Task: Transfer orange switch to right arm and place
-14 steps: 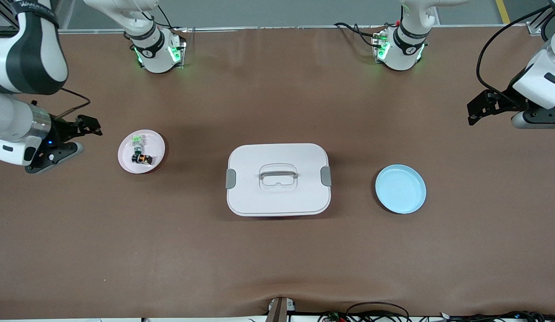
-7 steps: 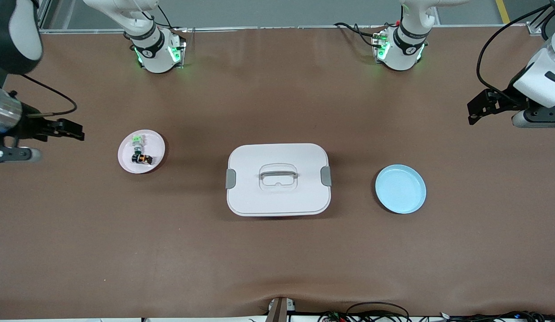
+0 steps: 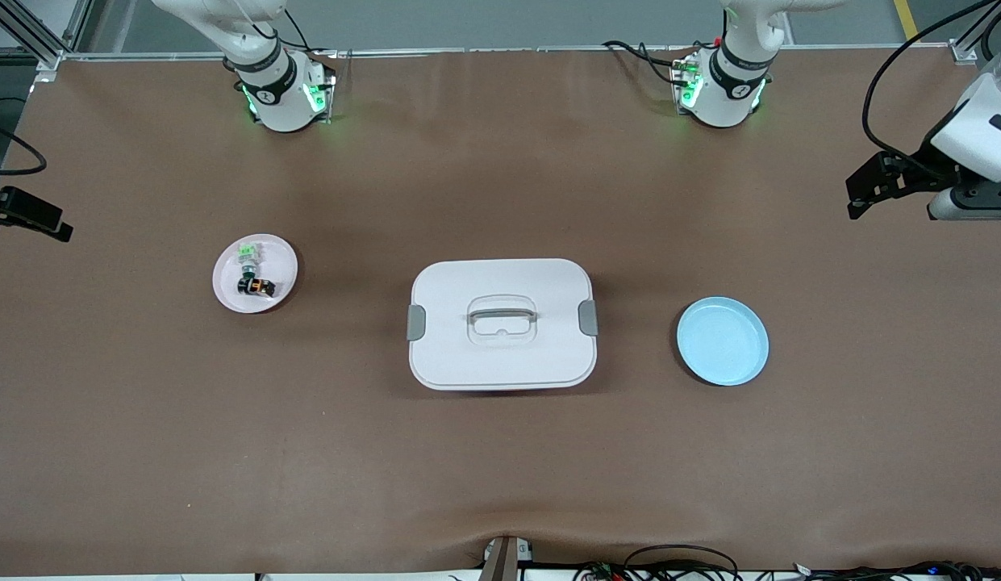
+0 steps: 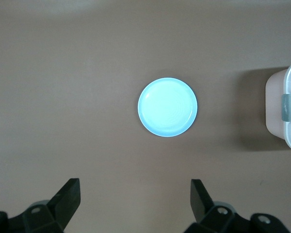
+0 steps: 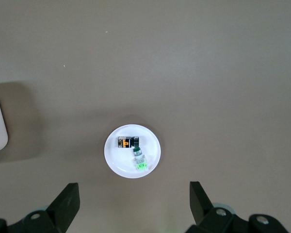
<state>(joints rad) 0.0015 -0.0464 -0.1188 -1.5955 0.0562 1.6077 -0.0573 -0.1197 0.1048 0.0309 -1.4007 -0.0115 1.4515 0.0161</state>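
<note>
Pincers both gape empty: left pincer (image 4: 133, 201) high over the counter's (image 3: 500, 468) left-arm end, right pincer (image 5: 133, 204) over its right-arm end; tiny black-and-orange switch (image 3: 258, 286) lies on the small pink round plate (image 3: 282, 262).

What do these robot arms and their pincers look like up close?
Both arms are glossy white with dark joint bands, and green lights glow at their bases. The left gripper and right gripper are matte black, each with two flat wedge-shaped fingers. Black cables loop off both wrists.
</note>
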